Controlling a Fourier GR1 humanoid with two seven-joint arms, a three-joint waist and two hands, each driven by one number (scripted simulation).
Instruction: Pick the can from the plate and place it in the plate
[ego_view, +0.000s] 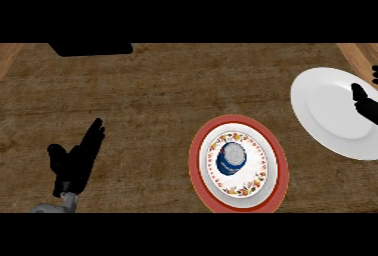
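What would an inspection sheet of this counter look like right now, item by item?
Surface: brown wood-grain counter top.
Job's things: blue can with grey lid standing on the red-rimmed floral plate; plain white plate at the right edge, nothing lying on it.
Clutter: black box-like object at the far edge.
Robot hands: left robot hand open, resting at lower left; right robot hand over the white plate, partly out of view.
Cables: nothing seen.
Surroundings: nothing seen.
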